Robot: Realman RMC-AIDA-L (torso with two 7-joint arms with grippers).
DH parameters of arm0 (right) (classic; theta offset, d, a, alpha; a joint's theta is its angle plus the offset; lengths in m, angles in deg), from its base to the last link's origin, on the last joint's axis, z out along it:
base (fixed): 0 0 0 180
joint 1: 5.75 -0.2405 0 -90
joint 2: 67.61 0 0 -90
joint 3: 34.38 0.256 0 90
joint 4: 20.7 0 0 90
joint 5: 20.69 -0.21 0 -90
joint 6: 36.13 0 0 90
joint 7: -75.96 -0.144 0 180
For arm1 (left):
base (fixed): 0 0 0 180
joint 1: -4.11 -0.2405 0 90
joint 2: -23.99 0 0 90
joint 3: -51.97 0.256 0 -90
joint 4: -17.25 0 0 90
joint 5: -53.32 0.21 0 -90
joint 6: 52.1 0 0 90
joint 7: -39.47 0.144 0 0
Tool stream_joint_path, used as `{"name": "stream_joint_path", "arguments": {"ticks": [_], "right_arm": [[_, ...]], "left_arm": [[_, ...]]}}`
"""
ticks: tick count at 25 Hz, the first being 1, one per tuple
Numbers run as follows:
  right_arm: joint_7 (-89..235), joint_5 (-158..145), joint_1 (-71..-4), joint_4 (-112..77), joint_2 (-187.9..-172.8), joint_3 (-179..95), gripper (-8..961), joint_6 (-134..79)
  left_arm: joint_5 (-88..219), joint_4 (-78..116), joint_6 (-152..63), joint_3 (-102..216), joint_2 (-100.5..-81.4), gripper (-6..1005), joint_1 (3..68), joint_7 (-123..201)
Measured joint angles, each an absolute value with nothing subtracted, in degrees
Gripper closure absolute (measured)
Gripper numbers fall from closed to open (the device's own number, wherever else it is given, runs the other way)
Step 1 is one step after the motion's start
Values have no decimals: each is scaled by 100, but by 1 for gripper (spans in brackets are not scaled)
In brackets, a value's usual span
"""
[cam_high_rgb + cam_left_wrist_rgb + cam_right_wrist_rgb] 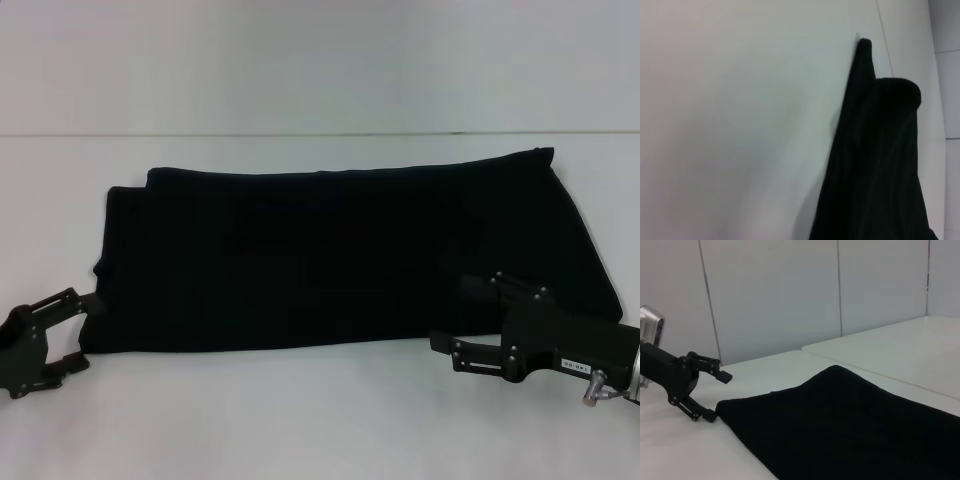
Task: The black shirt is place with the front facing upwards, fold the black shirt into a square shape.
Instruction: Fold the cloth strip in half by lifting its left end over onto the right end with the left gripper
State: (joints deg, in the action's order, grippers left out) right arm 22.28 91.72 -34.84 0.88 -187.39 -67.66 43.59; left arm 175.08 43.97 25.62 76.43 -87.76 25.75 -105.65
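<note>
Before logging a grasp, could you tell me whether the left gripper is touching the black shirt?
Touching: in the right wrist view, the left gripper has its lower finger meeting the corner of the black shirt with no gap.

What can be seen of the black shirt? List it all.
The black shirt is plain dark cloth, already folded into a wide band lying flat on the white table. No print or label shows. Its far edge is doubled, with a corner sticking out at the far right. The left gripper sits open at its near-left corner; the right gripper sits open at its near-right edge.
</note>
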Motion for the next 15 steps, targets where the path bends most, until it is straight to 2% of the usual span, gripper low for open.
{"name": "stream_joint_path", "arguments": {"ticks": [15], "right_arm": [[2235,9172,-3584,33,-18759,-6770,6,4358]], "left_arm": [[17514,4088,2097,7764,-8789,97,3071,-10523]]}}
